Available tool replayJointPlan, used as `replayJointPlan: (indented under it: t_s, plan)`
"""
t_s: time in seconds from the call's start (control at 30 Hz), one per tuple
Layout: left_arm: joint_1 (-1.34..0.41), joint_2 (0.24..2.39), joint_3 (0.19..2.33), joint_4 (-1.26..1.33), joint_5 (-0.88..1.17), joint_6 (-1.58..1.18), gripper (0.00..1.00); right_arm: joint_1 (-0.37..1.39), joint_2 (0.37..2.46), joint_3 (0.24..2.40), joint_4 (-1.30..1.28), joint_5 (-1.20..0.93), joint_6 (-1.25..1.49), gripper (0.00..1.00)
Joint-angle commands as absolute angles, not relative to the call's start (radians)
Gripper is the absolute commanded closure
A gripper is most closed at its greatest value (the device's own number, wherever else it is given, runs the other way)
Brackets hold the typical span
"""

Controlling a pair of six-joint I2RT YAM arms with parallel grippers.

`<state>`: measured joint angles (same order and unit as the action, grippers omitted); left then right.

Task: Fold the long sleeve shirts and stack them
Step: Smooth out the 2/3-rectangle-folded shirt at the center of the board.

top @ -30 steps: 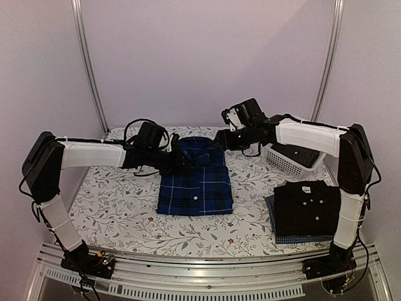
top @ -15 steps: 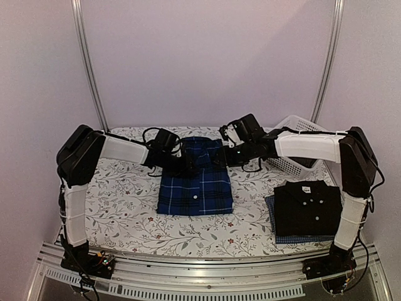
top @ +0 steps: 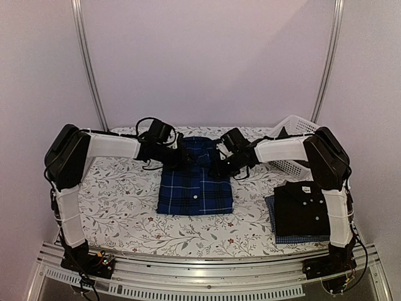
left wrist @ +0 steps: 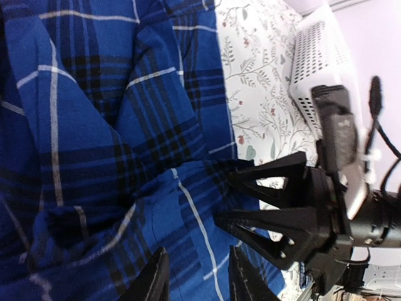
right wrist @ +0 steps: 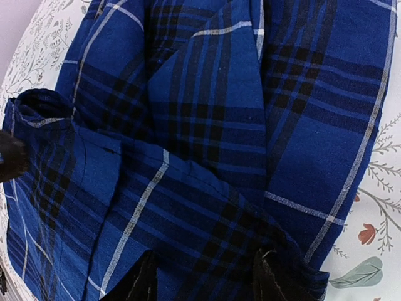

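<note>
Three shirts lie on the flower-printed table cover point(top: 119, 207). One dark blue plaid cloth shirt point(top: 195, 185) lies folded in the middle. At the right, one plain black cloth shirt point(top: 305, 210), folded, rests on one fine blue check cloth shirt point(top: 299, 239). One white plastic lattice basket point(top: 293, 150) stands behind that stack. Two arms reach to the plaid shirt's far, collar end.

Only the top view shows the stack clearly. The left wrist view shows the right gripper point(left wrist: 222, 199) from outside, its black fingers at the plaid shirt's edge, with the basket's corner beyond. The right wrist view shows little but plaid.

The left gripper point(left wrist: 195, 279) is part open above the plaid shirt. The right gripper's fingers stand wider, with plaid cloth filling the gap; whether they pinch it I cannot tell.
</note>
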<state>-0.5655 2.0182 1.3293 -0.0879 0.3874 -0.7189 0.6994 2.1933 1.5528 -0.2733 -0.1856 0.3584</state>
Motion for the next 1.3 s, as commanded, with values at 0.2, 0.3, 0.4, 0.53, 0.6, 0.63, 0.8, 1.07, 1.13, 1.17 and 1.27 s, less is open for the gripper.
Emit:
replayJointPlan:
  t_s: [0.2,0.3,0.4,0.53,0.6,0.63,0.8,1.07,1.13,1.17,1.27]
  plan:
    - [-0.506,1.829,1.132,-0.085,0.29,-0.685,0.67,0.706,2.097,1.621,-0.352,-0.117,0.328,0.46]
    - [-0.485,1.856,1.136,-0.082,0.289,-0.673,0.68,0.723,2.074,1.64,-0.373,-0.101,0.323,0.45]
    - [-0.464,1.91,1.159,-0.081,0.287,-0.664,0.68,0.742,2.063,1.654,-0.385,-0.092,0.324,0.45]
    - [-0.444,1.995,1.217,-0.105,0.287,-0.65,0.69,0.775,2.068,1.678,-0.387,-0.092,0.327,0.45]
    - [-0.443,2.021,1.242,-0.121,0.286,-0.642,0.7,0.792,2.092,1.703,-0.394,-0.091,0.328,0.45]
    - [-0.443,2.029,1.248,-0.122,0.288,-0.641,0.7,0.802,2.102,1.716,-0.398,-0.089,0.33,0.45]
    - [-0.443,2.003,1.241,-0.126,0.278,-0.641,0.7,0.831,2.185,1.772,-0.406,-0.074,0.334,0.45]
    - [-0.443,1.889,1.205,-0.158,0.242,-0.634,0.71,0.836,2.399,1.87,-0.451,-0.045,0.337,0.46]
    - [-0.444,1.848,1.187,-0.165,0.236,-0.635,0.7,0.838,2.426,1.884,-0.463,-0.031,0.339,0.46]
    - [-0.445,1.829,1.168,-0.166,0.237,-0.635,0.7,0.838,2.438,1.893,-0.472,-0.024,0.339,0.46]
    - [-0.462,1.782,1.132,-0.152,0.267,-0.639,0.7,0.838,2.436,1.914,-0.491,-0.006,0.336,0.45]
